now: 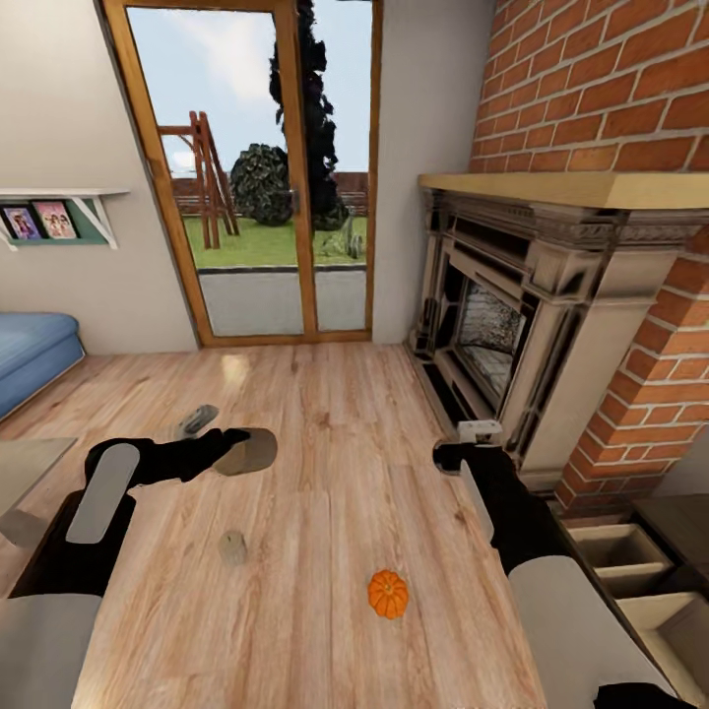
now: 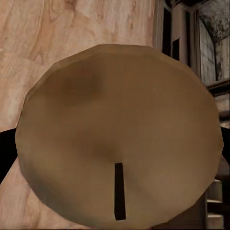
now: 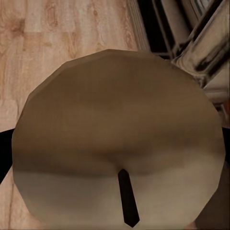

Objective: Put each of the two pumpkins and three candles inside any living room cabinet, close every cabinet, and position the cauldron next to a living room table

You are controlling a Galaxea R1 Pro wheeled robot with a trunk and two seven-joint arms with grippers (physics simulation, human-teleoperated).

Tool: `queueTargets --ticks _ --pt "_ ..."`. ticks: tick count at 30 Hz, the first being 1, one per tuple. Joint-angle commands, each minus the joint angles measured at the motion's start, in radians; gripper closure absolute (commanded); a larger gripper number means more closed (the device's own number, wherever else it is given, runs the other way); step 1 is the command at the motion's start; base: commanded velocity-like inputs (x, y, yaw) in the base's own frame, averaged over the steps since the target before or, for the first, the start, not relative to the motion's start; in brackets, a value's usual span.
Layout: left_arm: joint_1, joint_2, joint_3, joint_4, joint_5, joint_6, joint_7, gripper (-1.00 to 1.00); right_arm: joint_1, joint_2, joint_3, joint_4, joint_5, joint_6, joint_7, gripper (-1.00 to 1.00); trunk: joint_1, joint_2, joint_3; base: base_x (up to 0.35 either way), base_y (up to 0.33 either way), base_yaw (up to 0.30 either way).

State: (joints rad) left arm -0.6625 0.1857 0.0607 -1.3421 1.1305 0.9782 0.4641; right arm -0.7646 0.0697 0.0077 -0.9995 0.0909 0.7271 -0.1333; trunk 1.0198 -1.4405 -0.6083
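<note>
Each arm carries a candle, left gripper [image 1: 231,451] clamped on one [image 2: 120,134], right gripper [image 1: 480,433] on another [image 3: 117,136], likely bound for open cabinet drawers [image 1: 615,551] beside fireplace [image 1: 512,325]; third candle [image 1: 232,547] and pumpkin [image 1: 388,594] wait on floor [image 1: 335,414].

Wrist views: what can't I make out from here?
Left wrist view: a candle against the lens hides the left tool's grip and most of the floor.
Right wrist view: a second candle likewise blocks the right tool.
Head view: open cabinet drawers cut off by the corner; contents unreadable.
</note>
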Motion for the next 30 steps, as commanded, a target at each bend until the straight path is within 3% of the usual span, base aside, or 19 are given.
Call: queueTargets --ticks 1,7,30 --pt "0.000 -0.002 -0.003 0.002 0.016 0.009 -0.001 1.00 0.000 -0.001 0.000 -0.001 -0.003 0.000 -0.002 1.00 0.000 0.000 0.001 0.000 0.000 -0.253" --pt "0.029 0.004 -0.005 0.009 0.041 0.027 0.001 1.00 0.007 -0.001 0.000 0.007 -0.003 -0.005 0.000 1.00 0.000 0.000 0.006 0.000 0.000 -0.255" --pt "0.043 0.003 -0.006 0.028 0.043 0.030 0.001 1.00 0.009 -0.003 0.000 0.001 0.003 -0.006 0.000 1.00 0.000 0.000 0.025 0.000 0.000 -0.262"
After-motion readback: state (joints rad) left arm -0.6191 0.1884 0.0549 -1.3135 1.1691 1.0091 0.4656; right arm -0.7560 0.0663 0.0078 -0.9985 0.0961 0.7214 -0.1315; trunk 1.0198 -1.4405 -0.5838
